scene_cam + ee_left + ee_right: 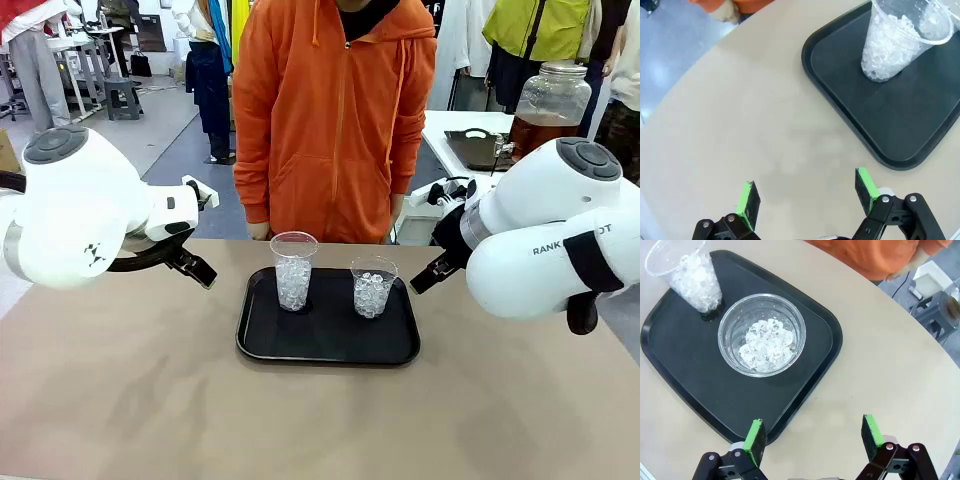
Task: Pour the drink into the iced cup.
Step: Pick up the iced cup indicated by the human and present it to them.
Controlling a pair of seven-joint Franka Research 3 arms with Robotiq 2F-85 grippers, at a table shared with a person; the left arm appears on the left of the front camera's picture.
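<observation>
Two iced cups stand on a black tray point(330, 345) at the table's middle. One is a tall clear plastic cup point(293, 270) point(895, 40) point(690, 277) full of ice. The other is a shorter clear glass point(373, 287) point(762, 335) about half full of ice. Amber-brown drink shows in a large glass jar point(545, 110) on a white table at the back right. My left gripper point(192, 264) point(806, 195) hangs open over bare tabletop left of the tray. My right gripper point(432, 272) point(812, 435) is open above the tray's right edge. Both hold nothing.
A person in an orange hoodie point(335, 120) stands at the far edge of the table, right behind the tray, hands low at the table's edge. A dark tray point(475, 148) lies beside the jar on the white table. Bare tabletop surrounds the black tray.
</observation>
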